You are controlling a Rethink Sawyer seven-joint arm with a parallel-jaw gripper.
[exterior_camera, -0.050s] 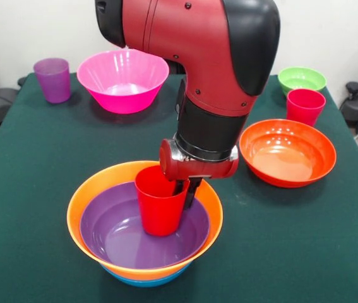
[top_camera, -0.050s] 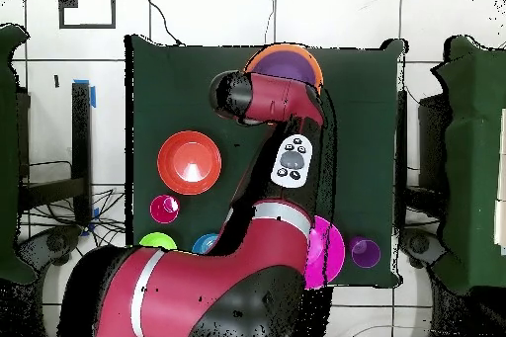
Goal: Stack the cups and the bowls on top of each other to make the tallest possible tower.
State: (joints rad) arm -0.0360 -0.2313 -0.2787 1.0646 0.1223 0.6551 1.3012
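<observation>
Clearly, all these things are light, stiff plastic with a glossy and slippery skin, so I judge that a thin rim is the best place to take hold. From the left in the front view, the translucent purple cup (exterior_camera, -0.050s: 52,79) stands upright at the far corner of the green desk (exterior_camera, -0.050s: 33,189), and the large pink bowl (exterior_camera, -0.050s: 122,80) is beside it. In the middle is the tower (exterior_camera, -0.050s: 144,228): a purple bowl (exterior_camera, -0.050s: 122,237) nested in an orange bowl (exterior_camera, -0.050s: 90,189), with a blue bowl (exterior_camera, -0.050s: 144,281) under them. A red cup (exterior_camera, -0.050s: 160,202) stands upright inside the purple one. My end effector (exterior_camera, -0.050s: 184,191) is closed on the rim of this cup, one finger inside the wall. To the right lies the wide red-orange bowl (exterior_camera, -0.050s: 287,152), then a second red cup (exterior_camera, -0.050s: 305,106) and the small green bowl (exterior_camera, -0.050s: 301,79), near each other.
</observation>
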